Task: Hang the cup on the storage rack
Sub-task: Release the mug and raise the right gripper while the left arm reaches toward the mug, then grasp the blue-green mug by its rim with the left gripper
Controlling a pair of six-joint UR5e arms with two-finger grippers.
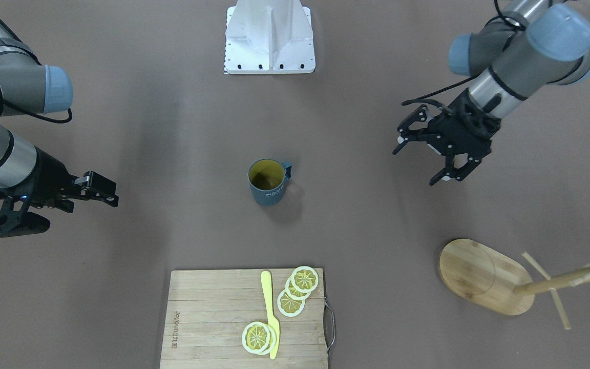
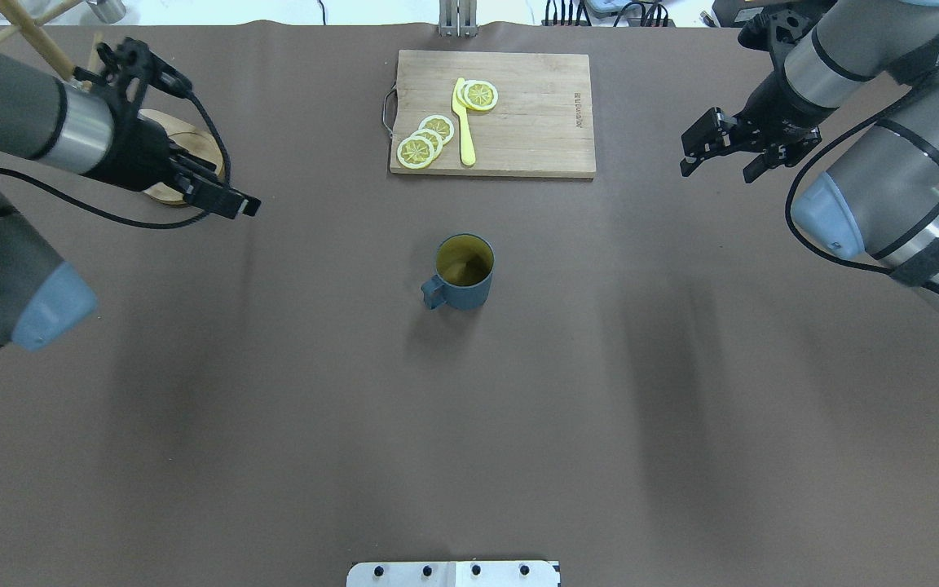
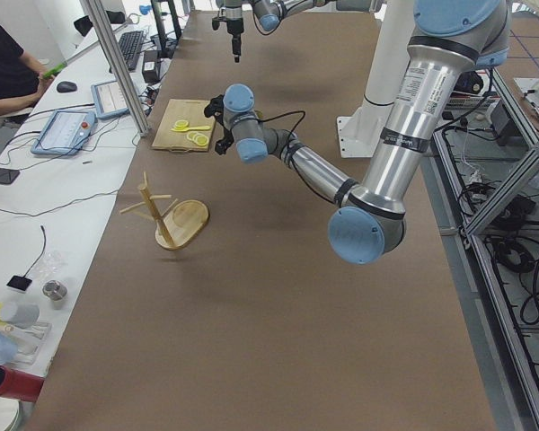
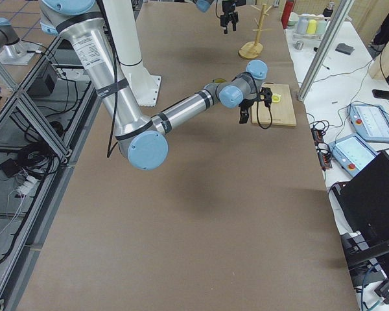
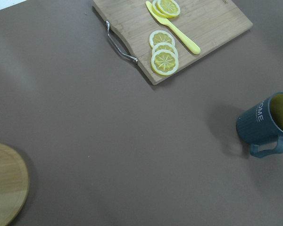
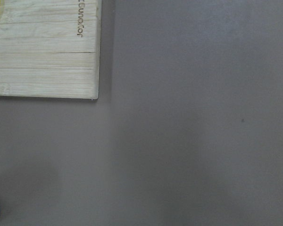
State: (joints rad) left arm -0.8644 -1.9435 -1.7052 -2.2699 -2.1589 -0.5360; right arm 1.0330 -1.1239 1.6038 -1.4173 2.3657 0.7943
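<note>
the dark teal-blue mug (image 2: 463,281) stands upright mid-table, at 6 o'clock from the rectangular bamboo cutting board (image 2: 535,130) in the overhead view. the front view shows my left gripper (image 1: 415,165) spread open. the overhead view shows my right gripper (image 2: 717,171) parted.

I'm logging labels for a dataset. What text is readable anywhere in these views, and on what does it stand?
"HOME": pale letters on the side of the cup; the left wrist view shows "OME", the front-facing view "HOM".
Burnt-in brand word along one short edge of the cutting board: "Joyoung".
Nothing else is legible.
</note>
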